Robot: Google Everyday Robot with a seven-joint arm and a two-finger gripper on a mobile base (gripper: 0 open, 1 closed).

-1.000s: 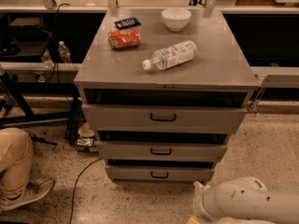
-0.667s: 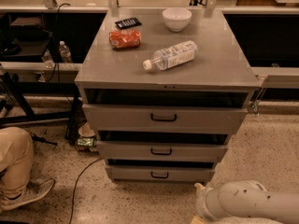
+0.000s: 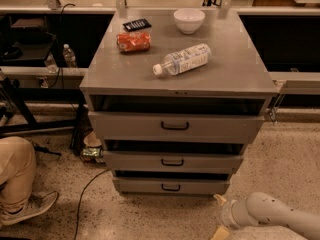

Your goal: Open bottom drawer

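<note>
Cabinet [image 3: 175, 79] is standing on the speckled floor with three grey drawers stacked in its front. All three fronts are sitting pushed in, and dark gaps are showing above each. No drawer interior is showing.

The bottom drawer [image 3: 200, 186] is sitting lowest, just above the floor, with its small black loop handle [image 3: 171, 187] at the centre.

The gripper [image 3: 219, 216] is hovering low at the lower right, near the drawer's right corner but not touching it. Its two tan fingers [image 3: 218, 199] are standing apart with nothing between them. The white arm [image 3: 272, 216] is running off to the right.

On the cabinet top:
- A white bowl [image 3: 189, 20] is sitting upright at the back, with its white inside and the outside of its front wall showing.
- A clear plastic bottle [image 3: 182, 60] is lying on its side, white cap pointing front-left. Its contents cannot be told.
- A red soda can [image 3: 133, 41] is lying to the left of the bottle.
- A flat black item [image 3: 137, 24] is lying behind the can.

A second bottle [image 3: 69, 56] is standing upright on the ledge at the left.
</note>
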